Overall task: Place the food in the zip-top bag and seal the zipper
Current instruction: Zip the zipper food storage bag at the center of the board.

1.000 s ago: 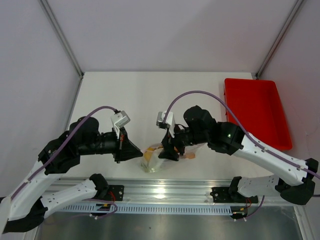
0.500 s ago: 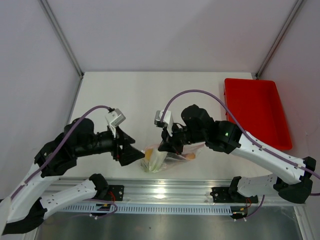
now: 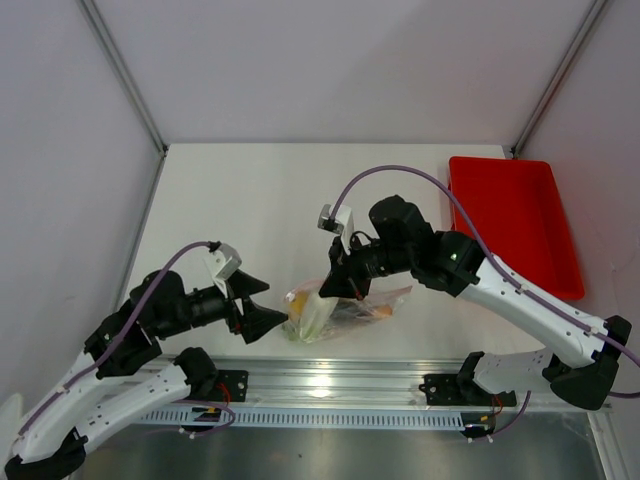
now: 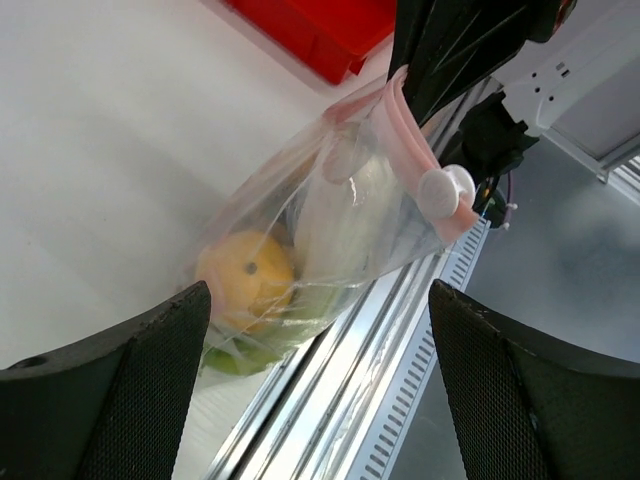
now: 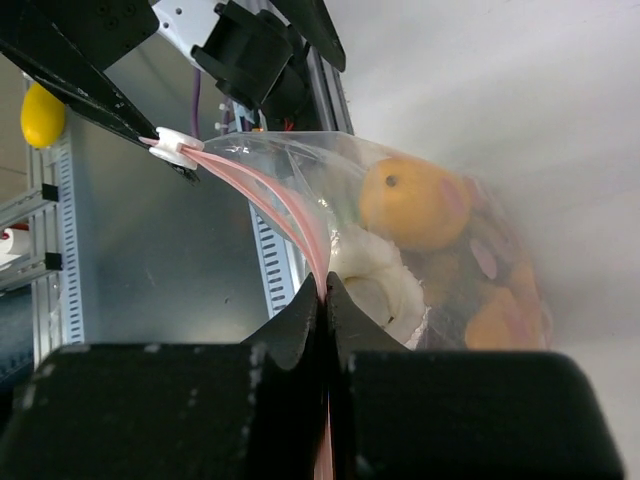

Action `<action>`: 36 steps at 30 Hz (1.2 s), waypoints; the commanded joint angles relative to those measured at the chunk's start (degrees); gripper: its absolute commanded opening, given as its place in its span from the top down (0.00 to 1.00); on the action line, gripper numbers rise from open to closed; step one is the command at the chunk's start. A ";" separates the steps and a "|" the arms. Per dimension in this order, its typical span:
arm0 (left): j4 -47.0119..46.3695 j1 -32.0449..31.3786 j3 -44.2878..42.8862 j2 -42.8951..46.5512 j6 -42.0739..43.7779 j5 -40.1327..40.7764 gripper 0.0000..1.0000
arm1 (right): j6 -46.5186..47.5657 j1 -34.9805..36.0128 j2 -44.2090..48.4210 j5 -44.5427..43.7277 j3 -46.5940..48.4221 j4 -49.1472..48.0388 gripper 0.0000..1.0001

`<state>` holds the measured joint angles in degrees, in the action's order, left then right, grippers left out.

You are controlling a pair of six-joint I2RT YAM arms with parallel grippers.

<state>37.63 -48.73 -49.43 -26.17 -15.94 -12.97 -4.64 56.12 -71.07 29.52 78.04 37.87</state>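
Bag [image 3: 340,308] is sitting at the near edge of the table [image 3: 250,200], about in the middle, between the two arms. Food looks to be inside already: I can make out a yellow-orange ball [image 4: 245,280] and the pale leek [image 4: 350,215] through the plastic, plus some orange and darker bits I can't really name. Nothing loose lying around on the table that I can see.

So what's left is the zipper [image 4: 415,135]. The right gripper [image 5: 325,285] has its fingers squeezed tight on the pink strip, holding that end up. The little white slider [image 4: 447,190] sits at the other end of the strip. Honestly can't tell if it's sealed the whole way.

The left gripper [image 3: 272,305] is spread wide just left of the bag, not touching it. Red tray [image 3: 510,220] is way off on the far right.
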 commanded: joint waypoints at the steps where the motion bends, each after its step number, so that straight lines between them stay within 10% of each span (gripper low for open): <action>1: -8.62 0.21 1.35 1.21 1.53 -3.20 0.11 | -2.74 -0.22 0.05 2.91 2.99 -2.97 1.00; 10: -12.49 0.21 0.30 -4.75 2.32 -5.13 0.27 | -3.35 -0.48 0.40 4.32 3.35 -3.94 1.00; 19: -9.86 0.21 -0.32 -6.35 2.41 -5.66 0.98 | -3.71 -2.33 1.55 6.34 3.00 -4.82 1.00; 22: -9.50 0.21 -0.32 -5.38 2.15 -6.01 0.99 | -2.57 -3.64 1.81 7.48 2.38 -4.12 0.99; 27: -9.76 0.21 -0.32 -5.99 2.06 -9.52 0.99 | 0.77 -4.18 1.02 11.78 3.78 -3.06 0.61; 36: -9.50 0.21 -2.95 -10.30 -0.57 -14.53 1.00 | 6.57 -0.75 -5.21 14.60 12.22 -2.28 0.56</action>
<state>28.64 -48.73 -49.56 -35.68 -14.96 -23.90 -1.61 54.22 -73.95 42.33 86.65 36.47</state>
